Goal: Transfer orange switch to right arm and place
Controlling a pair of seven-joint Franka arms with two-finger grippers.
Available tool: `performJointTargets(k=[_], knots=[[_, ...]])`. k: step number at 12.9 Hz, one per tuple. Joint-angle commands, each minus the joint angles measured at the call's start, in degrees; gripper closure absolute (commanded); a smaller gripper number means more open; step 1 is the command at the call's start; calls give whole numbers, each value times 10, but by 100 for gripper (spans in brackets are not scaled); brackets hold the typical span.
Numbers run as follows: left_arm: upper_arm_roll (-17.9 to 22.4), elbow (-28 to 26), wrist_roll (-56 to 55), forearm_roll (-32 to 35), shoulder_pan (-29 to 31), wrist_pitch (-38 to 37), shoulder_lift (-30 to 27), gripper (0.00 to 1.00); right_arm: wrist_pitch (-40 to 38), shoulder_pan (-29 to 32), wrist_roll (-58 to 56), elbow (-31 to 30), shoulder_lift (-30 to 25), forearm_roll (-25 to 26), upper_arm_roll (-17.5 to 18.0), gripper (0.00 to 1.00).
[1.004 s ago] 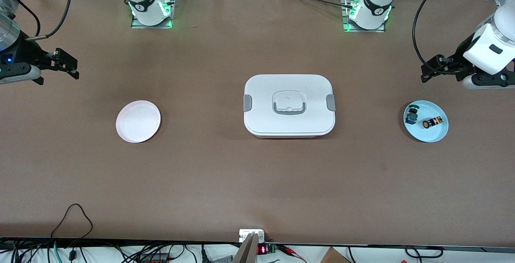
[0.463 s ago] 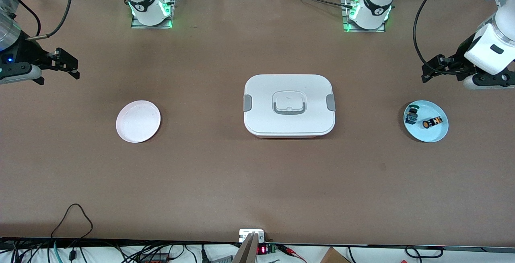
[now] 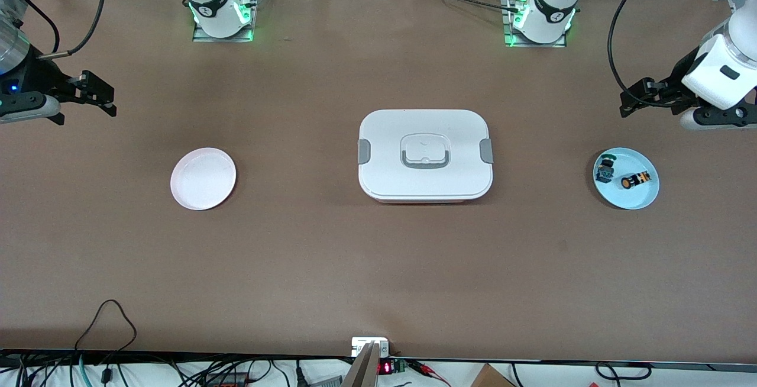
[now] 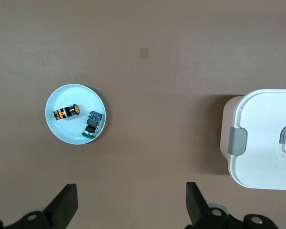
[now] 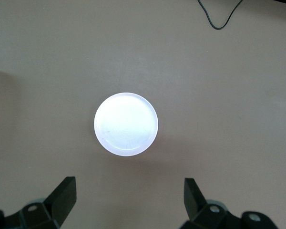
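Note:
The orange switch (image 3: 635, 180) lies on its side on a light blue plate (image 3: 641, 199) at the left arm's end of the table, beside a green-capped blue-bodied switch (image 3: 604, 168). Both show in the left wrist view, the orange switch (image 4: 66, 111) on the blue plate (image 4: 62, 133). My left gripper (image 3: 630, 101) is open and empty, up in the air over bare table by the plate; its fingertips (image 4: 66, 200) frame bare table. My right gripper (image 3: 97, 94) is open and empty over the right arm's end of the table.
A white plate (image 3: 203, 178) lies toward the right arm's end and shows in the right wrist view (image 5: 126, 124). A white lidded box (image 3: 424, 154) with grey latches stands mid-table. A black cable (image 3: 106, 310) loops at the table's near edge.
The left gripper has barely moved in the front view. The right arm has barely moved.

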State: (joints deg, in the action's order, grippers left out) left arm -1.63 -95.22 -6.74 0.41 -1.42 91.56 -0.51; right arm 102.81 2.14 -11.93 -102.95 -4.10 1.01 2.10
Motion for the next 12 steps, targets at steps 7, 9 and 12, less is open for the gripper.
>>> performJointTargets(k=[7, 9, 12], knots=[[-1, 28, 3, -12, 14, -61, 43, 0, -11, 4, 1, 9, 3, 1, 3, 0], [-1, 28, -8, -9, 13, -82, 45, 0, -12, 4, 1, 9, 3, 1, 3, 0], [-2, 28, -60, 15, 14, -125, 46, 0, -13, 4, 1, 9, 3, 1, 3, 0]])
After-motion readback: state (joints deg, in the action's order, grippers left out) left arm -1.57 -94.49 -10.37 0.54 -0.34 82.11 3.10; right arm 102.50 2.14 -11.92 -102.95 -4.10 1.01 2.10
